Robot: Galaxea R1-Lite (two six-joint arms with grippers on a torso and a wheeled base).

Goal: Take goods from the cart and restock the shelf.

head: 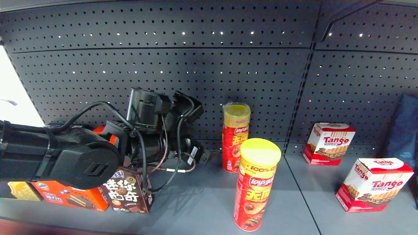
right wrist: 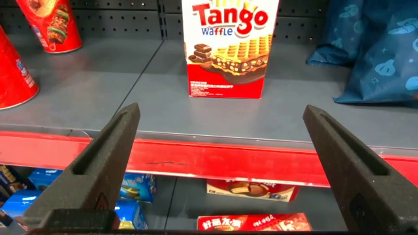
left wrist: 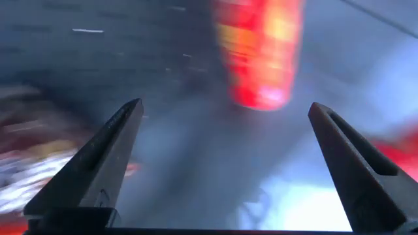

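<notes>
My left arm (head: 81, 153) lies across the left part of the grey shelf (head: 202, 202), above the boxes there. The left gripper (left wrist: 225, 108) is open with nothing between its fingers; a blurred red can (left wrist: 261, 59) lies ahead of it. Two red chip cans with yellow lids stand mid-shelf, one at the back (head: 235, 137) and one nearer the front (head: 256, 186). My right gripper (right wrist: 222, 108) is open and holds nothing. It hangs in front of the shelf's red front edge (right wrist: 215, 153), facing a white and red wafer box (right wrist: 228, 49).
A brown cookie box (head: 129, 194), an orange box (head: 70, 195) and a yellow one (head: 19, 191) stand under the left arm. Two wafer boxes (head: 328, 143) (head: 372, 184) and a blue bag (head: 403, 130) fill the right bay. The lower shelf holds more boxes (right wrist: 251, 190).
</notes>
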